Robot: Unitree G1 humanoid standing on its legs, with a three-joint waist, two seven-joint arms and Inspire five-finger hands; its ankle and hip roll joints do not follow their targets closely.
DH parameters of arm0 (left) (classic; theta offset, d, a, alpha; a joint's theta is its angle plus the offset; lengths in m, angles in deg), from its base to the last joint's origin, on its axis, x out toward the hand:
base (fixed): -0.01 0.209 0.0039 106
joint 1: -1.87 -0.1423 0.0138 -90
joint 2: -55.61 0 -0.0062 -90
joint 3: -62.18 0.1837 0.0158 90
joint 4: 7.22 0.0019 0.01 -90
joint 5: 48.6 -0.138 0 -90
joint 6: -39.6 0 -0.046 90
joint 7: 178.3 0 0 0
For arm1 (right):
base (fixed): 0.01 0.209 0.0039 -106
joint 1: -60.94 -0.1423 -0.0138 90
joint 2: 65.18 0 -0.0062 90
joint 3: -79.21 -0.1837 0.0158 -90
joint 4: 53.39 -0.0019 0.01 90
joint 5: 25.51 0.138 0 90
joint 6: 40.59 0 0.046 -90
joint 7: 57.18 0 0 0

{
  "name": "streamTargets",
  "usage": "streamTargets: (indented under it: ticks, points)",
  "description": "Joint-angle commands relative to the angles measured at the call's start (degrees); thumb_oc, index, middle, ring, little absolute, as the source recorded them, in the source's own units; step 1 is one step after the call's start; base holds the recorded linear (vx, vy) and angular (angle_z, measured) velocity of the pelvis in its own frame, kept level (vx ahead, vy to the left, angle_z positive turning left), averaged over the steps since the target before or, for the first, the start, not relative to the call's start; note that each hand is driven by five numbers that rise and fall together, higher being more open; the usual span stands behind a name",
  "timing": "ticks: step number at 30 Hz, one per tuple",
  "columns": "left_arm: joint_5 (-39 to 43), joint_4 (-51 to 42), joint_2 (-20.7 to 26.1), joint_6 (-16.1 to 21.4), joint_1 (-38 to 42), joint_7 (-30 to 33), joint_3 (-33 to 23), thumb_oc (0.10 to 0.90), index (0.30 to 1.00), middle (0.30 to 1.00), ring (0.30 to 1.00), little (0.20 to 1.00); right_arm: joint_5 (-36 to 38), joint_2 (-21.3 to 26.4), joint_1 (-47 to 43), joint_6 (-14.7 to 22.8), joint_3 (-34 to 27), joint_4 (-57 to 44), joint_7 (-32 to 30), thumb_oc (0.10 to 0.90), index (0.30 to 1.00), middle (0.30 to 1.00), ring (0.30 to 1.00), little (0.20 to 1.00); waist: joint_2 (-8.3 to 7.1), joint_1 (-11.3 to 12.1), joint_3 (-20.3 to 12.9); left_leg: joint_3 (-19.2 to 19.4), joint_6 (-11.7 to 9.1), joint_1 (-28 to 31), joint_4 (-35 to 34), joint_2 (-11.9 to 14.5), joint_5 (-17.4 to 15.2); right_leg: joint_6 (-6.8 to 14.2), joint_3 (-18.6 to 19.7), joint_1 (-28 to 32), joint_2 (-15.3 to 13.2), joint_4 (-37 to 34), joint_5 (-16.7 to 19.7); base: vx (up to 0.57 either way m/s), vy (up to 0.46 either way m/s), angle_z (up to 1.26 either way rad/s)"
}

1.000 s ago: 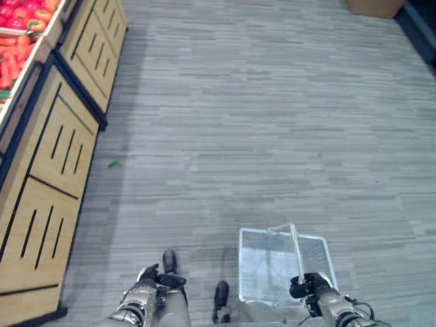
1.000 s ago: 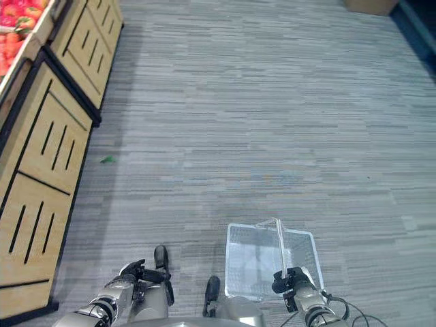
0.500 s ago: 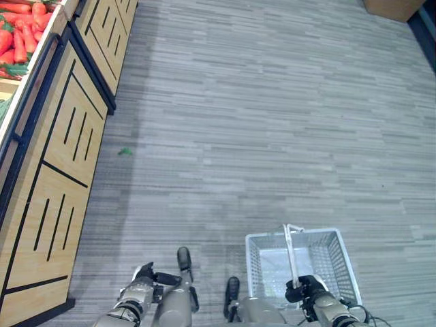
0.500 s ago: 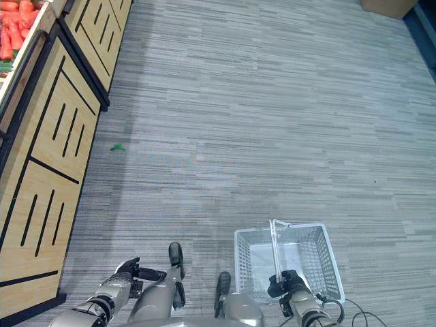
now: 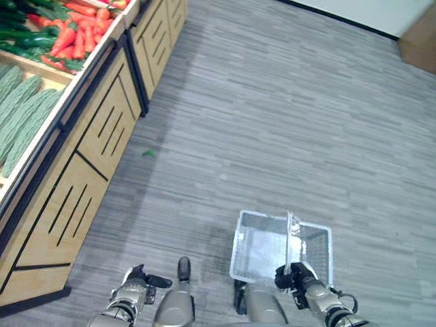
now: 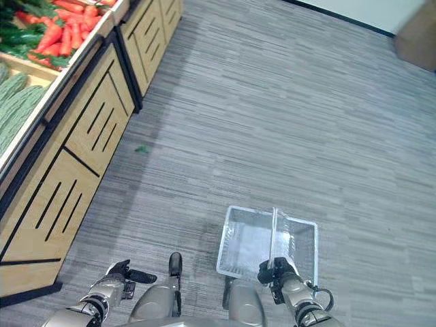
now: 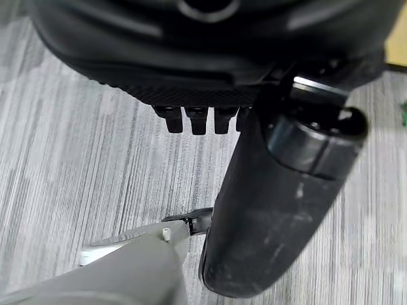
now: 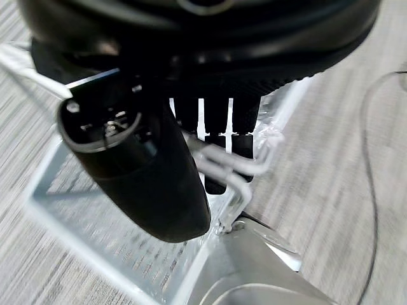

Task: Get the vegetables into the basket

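Left eye view: the right robot hand sits low, its fingers curled round the wire handle of the white wire basket, which hangs over the grey plank floor. Nothing lies in the basket. The left robot hand is low and well to the left of the basket, with its thumb pointing towards the basket. Far to the left of the basket stands the wooden produce stand. On top of it lie the vegetables: pale green gourds nearest, then dark green cucumbers and red-orange carrots farther along. A small green scrap lies on the floor between the stand and the basket, nearer the stand. Beyond the basket the floor runs wide and bare up to a brown box at the far right.

Right eye view: the same layout, with the stand's slotted panels forming a long straight edge to the left of the basket.

Left wrist view: the left robot hand's fingers hang relaxed and apart from the thumb, holding nothing, with floor beneath.

Right wrist view: the right robot hand's fingers and thumb are clamped on the handle, with the basket's mesh below them.
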Motion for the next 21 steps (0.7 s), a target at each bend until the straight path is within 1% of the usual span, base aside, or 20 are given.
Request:
streamTargets:
  ticks: [1,2,3,4,5,6,9,12,14,15,16,17,19,20,21]
  points:
    - [-0.6,1.0,-0.3,0.2,1.1,0.5,-0.9,0.9,1.0,1.0,1.0,1.0,-0.3,3.0,1.8,-1.2,1.5,0.1,0.0,0.4,0.3,0.3,0.3,0.3,1.02,-1.6,2.3,-0.4,-4.2,5.9,3.3,0.7,-8.7,2.7,3.4,-1.6,1.3,-1.0,6.9,0.21,-0.078,1.23]
    - [-0.5,1.1,-0.7,0.3,1.3,0.4,-0.6,0.9,1.0,1.0,1.0,1.0,-0.3,3.1,2.2,-1.1,1.6,-0.1,0.1,0.4,0.3,0.3,0.3,0.3,0.95,-2.5,2.3,-2.7,-4.3,7.0,3.2,0.3,-9.0,2.9,5.4,-3.2,2.8,-1.3,7.5,0.27,-0.099,1.35]
    - [-0.3,1.0,-0.9,0.4,1.3,0.3,-0.4,0.9,1.0,1.0,1.0,1.0,-0.3,3.3,2.6,-1.0,1.8,-0.1,0.2,0.4,0.3,0.3,0.3,0.3,1.03,-3.0,2.3,-4.0,-4.2,7.4,3.2,0.1,-9.3,2.8,6.6,-3.6,3.7,-0.7,7.3,0.19,-0.072,1.37]
    - [-0.3,1.0,-0.9,0.4,1.2,0.3,-0.4,0.9,1.0,1.0,1.0,1.0,-0.3,3.3,2.6,-1.0,1.8,-0.1,0.2,0.4,0.3,0.3,0.3,0.3,1.14,-3.0,2.3,-4.1,-4.3,7.5,3.2,0.2,-9.4,2.8,6.5,-3.5,3.8,-0.6,7.2,0.12,-0.062,0.66]
    - [-0.3,1.0,-1.1,0.5,1.2,0.2,-0.3,0.9,1.0,1.0,1.0,1.0,-0.4,3.5,3.1,-1.0,1.8,-0.1,0.4,0.4,0.3,0.3,0.3,0.3,1.17,-3.4,2.2,-5.5,-4.3,7.7,3.2,0.0,-9.5,2.6,7.3,-3.5,4.3,0.6,6.8,0.1,-0.073,0.58]
    - [-0.8,1.2,-1.4,0.4,1.2,0.0,0.1,0.9,1.0,1.0,1.0,1.0,-0.2,3.6,3.8,-1.0,1.7,0.1,0.5,0.4,0.3,0.3,0.3,0.3,1.15,-3.6,1.9,-6.5,-4.4,7.7,3.5,-0.3,-9.8,2.0,7.8,-2.4,4.2,0.9,6.0,0.13,-0.138,0.4]
    - [0.2,1.5,-2.3,0.4,1.0,0.1,0.0,0.9,1.0,1.0,1.0,1.0,-0.2,3.8,3.8,-1.0,1.7,1.2,0.4,0.4,0.3,0.3,0.3,0.3,1.78,-3.8,0.9,-8.8,-5.1,8.2,2.8,0.7,-9.0,0.4,7.7,-1.3,5.3,1.4,4.9,0.11,-0.184,0.41]
    - [1.5,1.5,-3.3,0.4,0.9,0.3,0.2,0.9,1.0,1.0,1.0,1.0,0.2,4.3,3.5,-0.7,1.8,1.5,-0.2,0.4,0.3,0.3,0.3,0.3,2.7,-4.1,0.2,-10.5,-6.2,7.6,3.0,2.0,-8.5,-1.0,5.3,-0.9,5.7,1.6,3.7,0.1,-0.214,0.91]
    - [2.9,1.1,-4.1,0.6,1.7,0.5,0.5,0.9,1.0,1.0,1.0,1.0,0.3,5.0,3.2,-0.7,2.4,1.4,-0.1,0.4,0.3,0.3,0.3,0.3,3.36,-4.0,0.4,-12.4,-7.5,6.3,3.4,3.8,-7.5,-2.4,1.8,-0.7,6.1,2.6,1.7,0.1,-0.335,0.96]
    - [3.6,0.5,-4.5,0.7,2.1,0.3,0.8,0.9,1.0,1.0,1.0,1.0,0.3,5.5,3.4,-0.6,2.4,1.1,-0.1,0.4,0.3,0.3,0.3,0.3,3.82,-3.9,0.7,-12.9,-8.1,5.6,3.6,4.4,-6.7,-3.0,-0.3,-0.6,5.9,3.5,0.4,0.07,-0.271,1.2]
    - [3.7,0.3,-4.7,0.9,2.2,0.3,0.9,0.9,1.0,1.0,1.0,1.0,0.2,5.7,3.5,-0.6,2.4,1.0,-0.1,0.4,0.3,0.3,0.3,0.3,4.07,-4.1,0.9,-13.1,-8.3,5.3,3.7,4.6,-6.4,-3.2,-1.3,-0.5,5.8,4.1,-0.2,0.04,-0.211,1.56]
    - [3.7,-0.5,-5.0,1.0,2.5,0.0,1.4,0.9,1.0,1.0,1.0,1.0,-0.2,6.4,3.7,-0.7,2.2,0.7,-0.1,0.4,0.3,0.3,0.3,0.3,4.34,-4.2,1.3,-11.3,-8.5,4.3,4.6,5.1,-6.0,-3.6,-3.2,0.0,5.1,5.1,-1.4,0.02,-0.126,1.34]
    - [3.0,-1.4,-5.7,1.0,2.7,-0.6,2.4,0.9,1.0,1.0,1.0,1.0,-0.6,7.6,4.6,-0.8,0.9,0.7,0.0,0.4,0.3,0.3,0.3,0.3,4.88,-5.7,2.0,1.2,-9.0,2.4,5.7,7.3,-4.2,-3.3,-6.9,3.0,2.5,4.0,-1.9,-0.03,-0.048,1.48]
    - [2.5,-1.9,-5.9,0.9,2.9,-0.8,3.0,0.9,1.0,1.0,1.0,1.0,-0.7,8.0,4.9,-0.7,0.3,0.8,0.0,0.4,0.3,0.3,0.3,0.3,5.13,-6.8,2.0,8.6,-9.6,1.3,5.1,9.1,-2.3,-2.7,-8.9,3.9,1.4,3.2,-1.7,-0.05,0.016,2.15]
    - [2.4,-2.3,-6.1,0.8,3.1,-1.0,3.2,0.9,1.0,1.0,1.0,1.0,-0.7,7.9,4.9,-0.9,0.2,1.2,0.0,0.4,0.3,0.3,0.3,0.3,5.25,-6.9,1.8,10.3,-9.8,0.5,4.8,9.4,-1.5,-2.5,-9.7,4.1,1.1,2.6,-1.1,-0.02,0.114,2.19]
